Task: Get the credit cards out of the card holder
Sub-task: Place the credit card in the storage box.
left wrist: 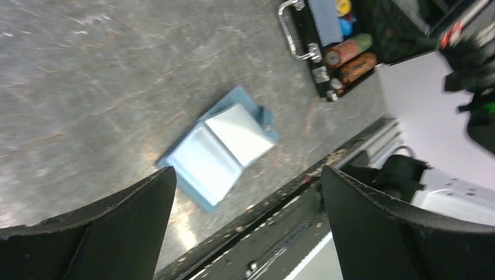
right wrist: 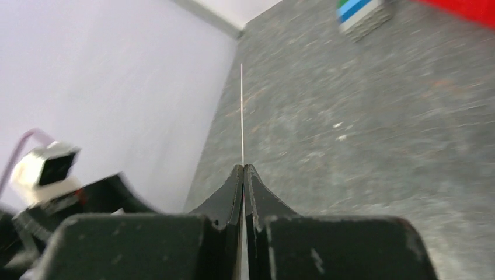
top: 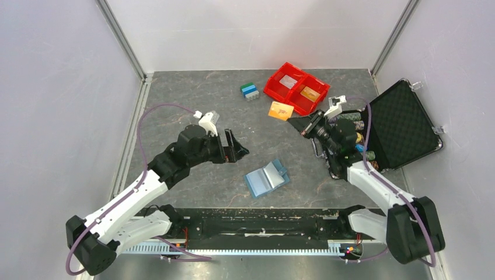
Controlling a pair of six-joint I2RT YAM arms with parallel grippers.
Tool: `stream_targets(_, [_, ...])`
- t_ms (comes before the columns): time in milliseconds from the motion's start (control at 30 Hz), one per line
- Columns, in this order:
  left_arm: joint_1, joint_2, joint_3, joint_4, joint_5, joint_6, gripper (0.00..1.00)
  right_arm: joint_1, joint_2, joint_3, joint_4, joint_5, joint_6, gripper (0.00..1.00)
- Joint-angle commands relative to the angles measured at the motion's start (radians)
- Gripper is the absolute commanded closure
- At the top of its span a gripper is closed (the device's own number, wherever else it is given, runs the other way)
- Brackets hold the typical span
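The light-blue card holder (top: 266,178) lies spread open on the table's near middle. It also shows in the left wrist view (left wrist: 219,146), where its two panels look pale; I cannot tell whether a card is inside. My right gripper (top: 296,122) is shut on the orange credit card (top: 281,111) and holds it just left of the red bin. In the right wrist view the card (right wrist: 241,116) is a thin edge-on line rising from the closed gripper (right wrist: 243,169). My left gripper (top: 236,146) is open and empty, up and left of the holder (left wrist: 246,170).
A red two-compartment bin (top: 296,87) stands at the back, with a whitish piece in one compartment and an orange piece in the other. A small stack of coloured building blocks (top: 250,91) lies to its left. An open black foam-lined case (top: 403,125) with chip rolls is at the right.
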Motion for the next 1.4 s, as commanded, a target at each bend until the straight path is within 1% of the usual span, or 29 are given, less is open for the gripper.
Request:
stream_targets(0, [0.003,-0.006,0.124,-0.25,-0.127,0.252,0.0,-0.088,0.096,0.145,-0.157,0.107,-0.112,1.0])
stream_targets(100, [0.003,-0.01,0.151,-0.312,-0.186,0.324,0.0,-0.132,0.209,0.253,-0.226,0.157,-0.129,1.0])
stream_targets(200, [0.003,-0.024,0.134,-0.327,-0.221,0.374,0.0,-0.167,0.333,0.366,-0.29,0.195,-0.134,1.0])
stream_targets(367, [0.003,-0.042,0.123,-0.34,-0.267,0.382,0.0,-0.191,0.479,0.516,-0.354,0.305,-0.13,1.0])
stream_targets(500, [0.003,-0.062,0.129,-0.347,-0.311,0.392,0.0,-0.2,0.555,0.584,-0.387,0.424,-0.113,1.0])
stream_targets(533, [0.003,-0.07,0.126,-0.347,-0.314,0.392,0.0,-0.205,0.575,0.598,-0.386,0.434,-0.099,1.0])
stream_targets(700, [0.003,-0.096,0.115,-0.336,-0.331,0.396,0.0,-0.228,0.702,0.705,-0.405,0.424,-0.053,1.0])
stream_targets(933, [0.003,-0.099,0.109,-0.33,-0.333,0.404,0.0,-0.25,0.826,0.824,-0.437,0.419,-0.025,1.0])
stream_targets(1233, [0.003,-0.093,0.11,-0.329,-0.324,0.409,0.0,-0.281,0.948,0.941,-0.448,0.359,0.002,1.0])
stream_targets(1367, [0.004,-0.087,0.111,-0.328,-0.323,0.412,0.0,-0.286,0.982,0.972,-0.461,0.358,0.004,1.0])
